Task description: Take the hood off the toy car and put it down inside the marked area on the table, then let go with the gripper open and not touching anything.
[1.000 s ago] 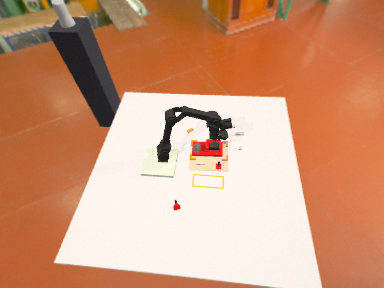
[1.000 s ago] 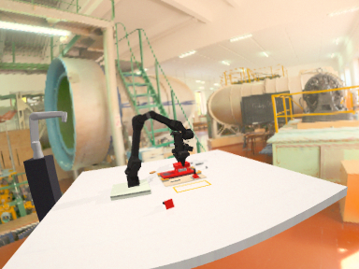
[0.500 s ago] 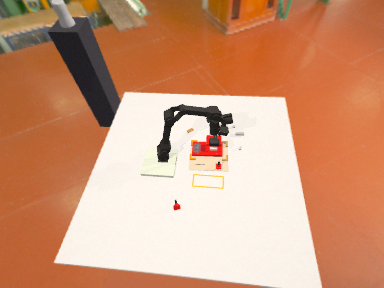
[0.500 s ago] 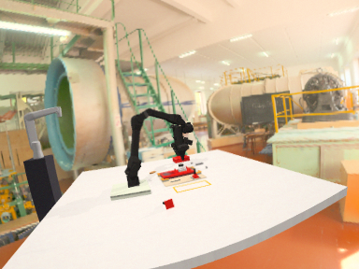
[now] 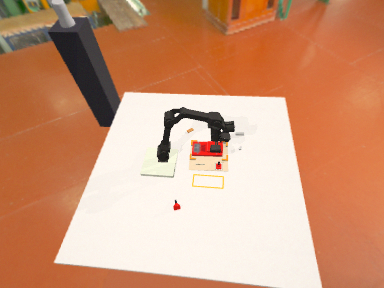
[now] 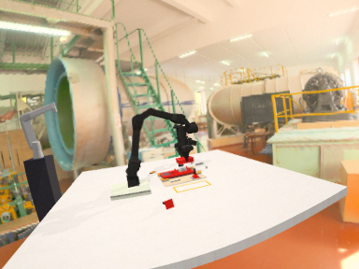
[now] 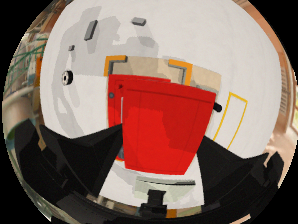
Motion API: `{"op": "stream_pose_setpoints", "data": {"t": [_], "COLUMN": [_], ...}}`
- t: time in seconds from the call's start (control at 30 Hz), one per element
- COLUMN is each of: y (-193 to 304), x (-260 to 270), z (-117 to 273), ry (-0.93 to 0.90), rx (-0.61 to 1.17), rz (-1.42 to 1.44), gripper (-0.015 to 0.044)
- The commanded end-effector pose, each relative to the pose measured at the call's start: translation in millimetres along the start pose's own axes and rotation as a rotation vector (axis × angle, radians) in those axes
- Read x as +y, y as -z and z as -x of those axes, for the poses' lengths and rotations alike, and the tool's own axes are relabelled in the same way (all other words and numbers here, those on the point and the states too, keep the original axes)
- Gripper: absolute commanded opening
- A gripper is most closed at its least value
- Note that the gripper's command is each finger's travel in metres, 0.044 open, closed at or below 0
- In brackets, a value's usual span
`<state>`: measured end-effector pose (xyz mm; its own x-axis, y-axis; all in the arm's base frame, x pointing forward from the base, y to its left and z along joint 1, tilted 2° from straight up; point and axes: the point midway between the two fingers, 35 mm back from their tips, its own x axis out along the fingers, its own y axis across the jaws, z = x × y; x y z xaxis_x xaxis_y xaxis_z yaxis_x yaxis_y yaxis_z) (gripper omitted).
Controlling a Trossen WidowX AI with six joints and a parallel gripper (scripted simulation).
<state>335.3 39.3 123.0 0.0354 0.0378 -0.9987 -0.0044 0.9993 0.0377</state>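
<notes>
Red hood: [image 6: 184, 160] [image 7: 167, 129] between the fingers, raised above the toy car [image 5: 200, 148] [image 6: 174, 174] [image 7: 114, 105].
Gripper: [image 6: 185, 154] [image 7: 161, 145] fingers fairly wide apart, closed on the hood's sides.
Marked area: [image 5: 208, 188] [image 6: 192, 191] [image 7: 238, 95] yellow outline beside the car's board; the hood is outside it.
Hidden: much of the car, behind the hood in the wrist view; fingertips are hard to make out from above.

Matte black arm [image 5: 192, 114] [image 6: 136, 133], chunky rounded joints, tapered fingers.

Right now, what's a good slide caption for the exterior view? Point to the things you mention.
Black robot arm holding the red hood [image 6: 183, 160] in its fingers [image 6: 184, 156] above the toy car [image 6: 177, 174], yellow-outlined area [image 6: 192, 187] nearby on the white table [image 6: 243, 205].
</notes>
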Motion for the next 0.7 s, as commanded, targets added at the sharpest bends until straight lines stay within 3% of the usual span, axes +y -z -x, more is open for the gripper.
{"op": "stream_pose_setpoints", "data": {"t": [0.0,0.67], "y": [-1,5], "x": [-15,-95], "z": [1,4], "ry": [0.001,0.008], "rx": [-0.001,0.001], "rz": [0.003,0.004], "gripper": [0.0,0.0]}}
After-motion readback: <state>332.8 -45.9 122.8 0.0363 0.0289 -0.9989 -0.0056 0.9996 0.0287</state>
